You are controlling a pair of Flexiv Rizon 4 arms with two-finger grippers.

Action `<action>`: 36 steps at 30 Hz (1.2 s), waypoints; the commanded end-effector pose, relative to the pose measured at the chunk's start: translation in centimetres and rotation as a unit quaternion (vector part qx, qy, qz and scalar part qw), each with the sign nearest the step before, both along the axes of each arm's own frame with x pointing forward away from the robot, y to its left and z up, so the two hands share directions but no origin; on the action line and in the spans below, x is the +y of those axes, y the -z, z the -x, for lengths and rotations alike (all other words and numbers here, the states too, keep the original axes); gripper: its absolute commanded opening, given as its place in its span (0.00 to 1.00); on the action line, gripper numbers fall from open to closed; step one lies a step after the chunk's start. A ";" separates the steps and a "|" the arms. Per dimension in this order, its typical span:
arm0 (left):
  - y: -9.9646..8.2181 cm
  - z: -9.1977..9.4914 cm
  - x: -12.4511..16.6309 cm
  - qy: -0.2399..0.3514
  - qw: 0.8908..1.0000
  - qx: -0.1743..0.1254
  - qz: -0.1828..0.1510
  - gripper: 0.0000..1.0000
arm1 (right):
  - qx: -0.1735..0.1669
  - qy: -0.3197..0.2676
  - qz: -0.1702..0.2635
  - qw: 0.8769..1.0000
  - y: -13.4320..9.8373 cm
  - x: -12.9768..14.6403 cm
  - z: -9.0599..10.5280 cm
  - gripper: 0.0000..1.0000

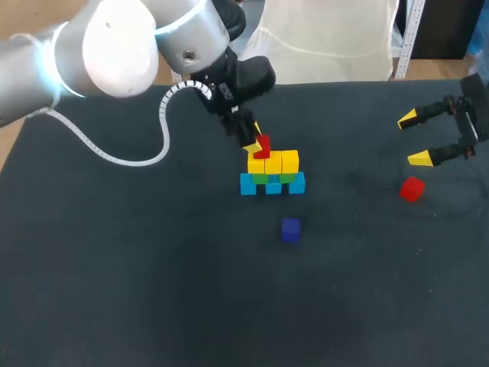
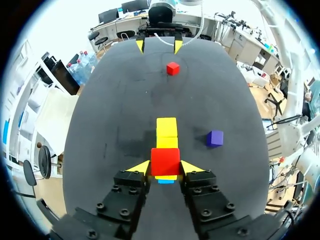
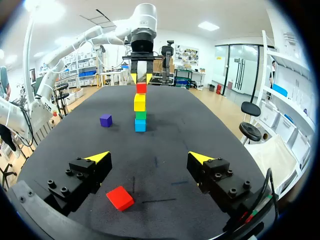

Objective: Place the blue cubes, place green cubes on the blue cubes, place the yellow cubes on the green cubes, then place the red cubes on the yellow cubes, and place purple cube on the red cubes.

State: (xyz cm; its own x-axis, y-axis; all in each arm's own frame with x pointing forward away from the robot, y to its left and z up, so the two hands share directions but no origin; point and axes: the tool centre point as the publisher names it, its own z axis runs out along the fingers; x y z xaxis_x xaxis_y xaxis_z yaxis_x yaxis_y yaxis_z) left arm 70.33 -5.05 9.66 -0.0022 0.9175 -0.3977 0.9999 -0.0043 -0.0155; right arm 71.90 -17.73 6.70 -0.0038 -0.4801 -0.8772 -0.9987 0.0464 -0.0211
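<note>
While the left tool [image 1: 257, 141] grips a red cube [image 1: 262, 146] over the end of the yellow row [image 1: 273, 162], a crooked release could tip it off the edge. At the left wrist, the cube sits square between the fingers [image 2: 140, 167], but drag on opening might shove the stack. At the right wrist, the right tool [image 3: 150, 159] hangs released above the second red cube [image 3: 120, 198] on the surface [image 3: 165, 140]; a sloppy grab could knock it away.

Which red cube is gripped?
The red cube atop the yellow cubes, clamped between the left gripper's fingers. The other red cube lies loose by the open right gripper.
</note>
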 end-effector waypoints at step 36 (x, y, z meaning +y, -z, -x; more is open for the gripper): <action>0.4 0.0 -0.6 0.004 1.000 0.002 0.000 0.12 | 0.000 -0.001 -0.001 1.000 0.0 0.0 -0.1 1.00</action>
